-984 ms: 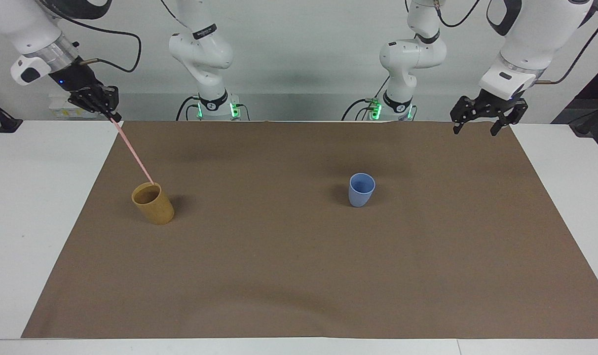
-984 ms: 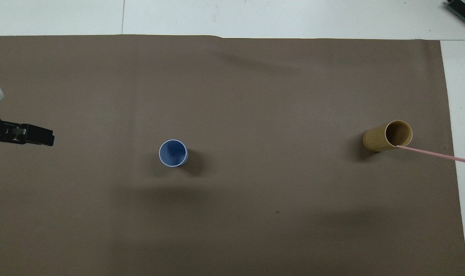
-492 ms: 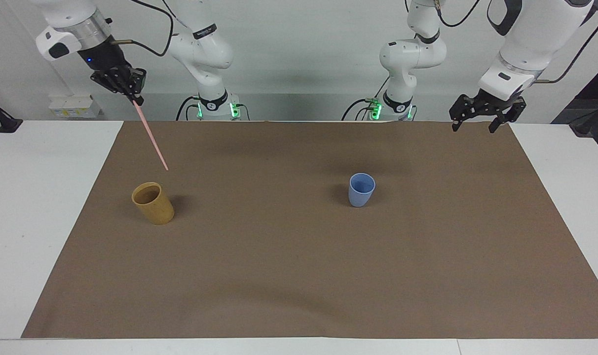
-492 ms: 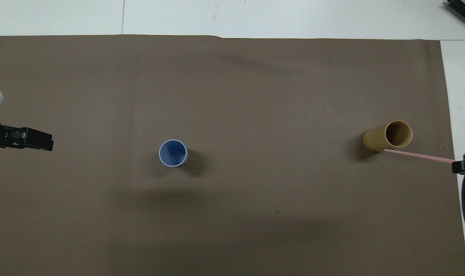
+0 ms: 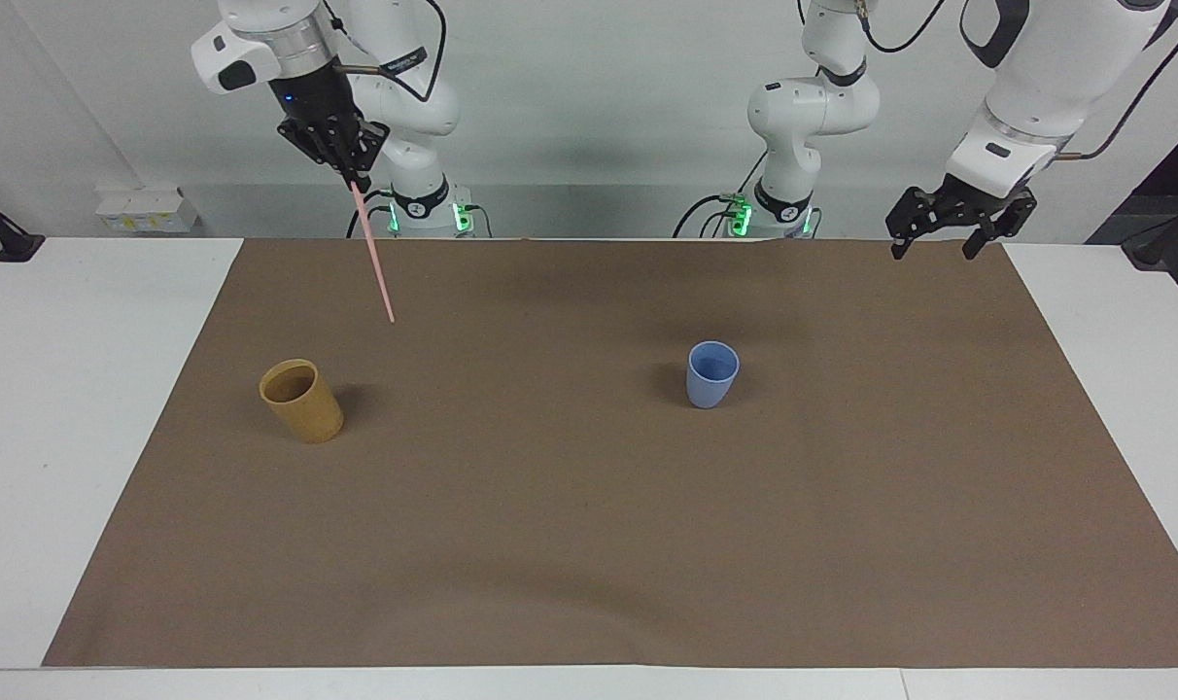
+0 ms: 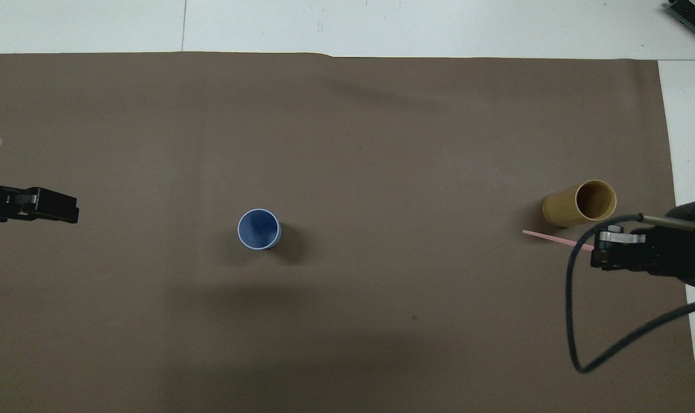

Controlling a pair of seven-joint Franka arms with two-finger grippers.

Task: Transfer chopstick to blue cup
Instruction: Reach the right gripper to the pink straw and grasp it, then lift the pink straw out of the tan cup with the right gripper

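Since one second earlier, the right gripper (image 5: pixel 359 182) has risen and travelled from over the white table edge at the right arm's end to a place high over the mat beside the tan cup, carrying the chopstick (image 5: pixel 374 257) with it. The stick's lower tip, then resting in the mouth of the tan cup (image 5: pixel 302 400), now hangs free in the air, clear of that cup. Both cups stand where they stood; the left gripper has barely shifted.

Counted, scanning the facing view left to right: one tan cup, one chopstick, one blue cup (image 5: pixel 712 373), two grippers.

Toward the right arm's end of the brown mat (image 5: pixel 589 544) stands the tan cup, upright and open-mouthed. Next comes the right gripper, its fingers closed tightly on the chopstick's upper end. The pink stick hangs slanting downward from the fingertips, its lower tip over the mat and pointing toward the middle of the table. In the overhead view the stick's tip (image 6: pixel 557 240) shows just beside the tan cup (image 6: pixel 580 203), on the robots' side of it.

Farther along, the blue cup stands upright near the mat's middle, well apart from stick and tan cup.

Last, the left gripper (image 5: pixel 942 246) waits in the air over the middle of the mat's side at the left arm's end, fingers spread wide, holding nothing.
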